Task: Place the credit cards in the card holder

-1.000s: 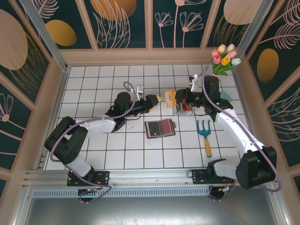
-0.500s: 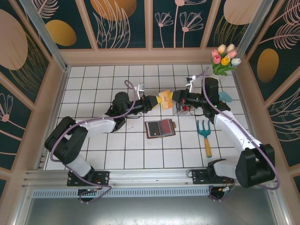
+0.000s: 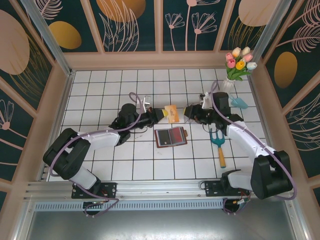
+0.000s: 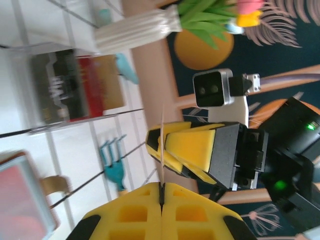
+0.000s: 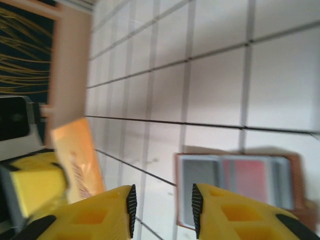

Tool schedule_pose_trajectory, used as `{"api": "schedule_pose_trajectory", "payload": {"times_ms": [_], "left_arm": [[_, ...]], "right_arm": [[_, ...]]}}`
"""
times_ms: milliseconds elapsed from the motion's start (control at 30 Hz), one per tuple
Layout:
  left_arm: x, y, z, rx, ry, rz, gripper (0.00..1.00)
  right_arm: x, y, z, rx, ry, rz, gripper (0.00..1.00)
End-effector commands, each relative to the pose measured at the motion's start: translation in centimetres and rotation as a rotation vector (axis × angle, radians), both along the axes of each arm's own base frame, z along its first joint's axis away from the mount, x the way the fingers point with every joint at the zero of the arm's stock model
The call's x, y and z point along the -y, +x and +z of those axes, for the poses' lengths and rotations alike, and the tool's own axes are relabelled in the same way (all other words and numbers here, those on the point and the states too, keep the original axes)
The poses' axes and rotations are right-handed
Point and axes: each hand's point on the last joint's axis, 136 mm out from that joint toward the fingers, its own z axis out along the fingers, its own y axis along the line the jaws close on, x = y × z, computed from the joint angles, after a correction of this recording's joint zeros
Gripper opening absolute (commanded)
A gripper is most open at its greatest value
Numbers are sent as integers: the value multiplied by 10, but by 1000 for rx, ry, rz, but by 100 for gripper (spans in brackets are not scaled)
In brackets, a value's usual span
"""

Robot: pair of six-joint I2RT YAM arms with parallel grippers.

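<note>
An orange credit card (image 3: 172, 113) is held above the tiles by my left gripper (image 3: 164, 114), which is shut on its left edge. In the left wrist view the card (image 4: 162, 145) is edge-on, rising out of the shut yellow fingers (image 4: 135, 215). Just right of the card is my right gripper (image 3: 187, 112), open and apart from it. In the right wrist view the card (image 5: 77, 160) lies left of the open gripper (image 5: 162, 205). The brown card holder (image 3: 171, 136) lies open on the tiles below both grippers, with cards in its slots (image 5: 240, 177). More cards stand in a clear tray (image 4: 75, 85).
A teal hand rake (image 3: 218, 140) with a wooden handle lies right of the card holder. A white vase of tulips (image 3: 235, 67) stands at the back right corner. Wooden walls enclose the tiled floor on three sides.
The orange card passed from my right gripper to my left one. The left jaws shut on it, the right jaws opened and moved down, and the left arm pulled slightly left.
</note>
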Motion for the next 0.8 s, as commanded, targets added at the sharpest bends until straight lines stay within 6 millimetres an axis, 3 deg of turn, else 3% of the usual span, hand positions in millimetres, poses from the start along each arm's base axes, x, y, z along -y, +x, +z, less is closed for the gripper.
{"api": "schedule_pose_trajectory", "payload": {"times_ms": [0,300,500,767], "left_arm": [[-8,-11,-38,-45,141,44,0],[-4,-37,-83,-140,243,55,0],[-6,-41,-95,-169,269,53,0],[-7,-41,-111,-199,321,49,0]], "right_arm": [[13,-12,-38,-42,-119,-32,41],[12,-27,-82,-79,-311,-19,46],[4,-29,-94,-74,-429,24,49],[15,-24,-115,-91,-620,-6,53]]}}
